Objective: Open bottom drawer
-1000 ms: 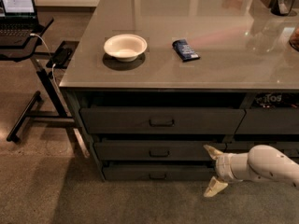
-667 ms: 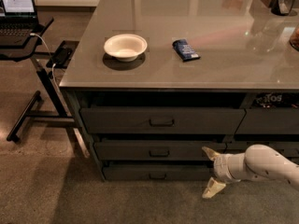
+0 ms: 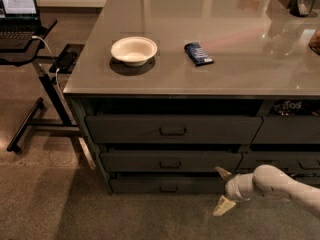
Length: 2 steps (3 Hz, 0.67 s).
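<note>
I read only the letters "TOS" on a package (image 3: 287,105) in the recess under the countertop (image 3: 240,39). The gripper (image 3: 223,189), fingers spread, sits beside the bottom drawer (image 3: 167,185).

A wide grey bench (image 3: 240,79) with a glossy, light-reflecting top stands on a speckled brown-grey floor (image 3: 50,204). At the left, a black metal stand (image 3: 47,86) carries an open laptop (image 3: 17,14). The pale gripper (image 3: 218,191) hangs low before the bench, fingers apart.
</note>
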Motion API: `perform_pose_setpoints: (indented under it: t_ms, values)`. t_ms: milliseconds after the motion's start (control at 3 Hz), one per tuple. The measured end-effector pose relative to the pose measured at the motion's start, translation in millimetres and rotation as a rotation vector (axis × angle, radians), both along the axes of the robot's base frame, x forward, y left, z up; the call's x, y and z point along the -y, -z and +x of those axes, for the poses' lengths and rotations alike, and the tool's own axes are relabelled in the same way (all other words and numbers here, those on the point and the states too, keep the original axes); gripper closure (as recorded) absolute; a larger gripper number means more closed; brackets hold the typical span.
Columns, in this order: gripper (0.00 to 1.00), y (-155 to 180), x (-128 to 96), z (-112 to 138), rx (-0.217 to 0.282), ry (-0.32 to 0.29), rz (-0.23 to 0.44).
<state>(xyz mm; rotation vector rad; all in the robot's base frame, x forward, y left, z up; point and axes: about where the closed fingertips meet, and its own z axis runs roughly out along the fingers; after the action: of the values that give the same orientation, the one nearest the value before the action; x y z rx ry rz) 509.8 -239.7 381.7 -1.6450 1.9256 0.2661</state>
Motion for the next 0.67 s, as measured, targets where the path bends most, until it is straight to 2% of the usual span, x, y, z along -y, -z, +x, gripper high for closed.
perform_pose_setpoints:
  t_ms: [333,667]
  values:
    - [0.0,50.4,-0.9,4.4,-0.024,0.015,0.048]
    - [0.0,91.6,-14.7,1.4,-0.054,0.001,0.093]
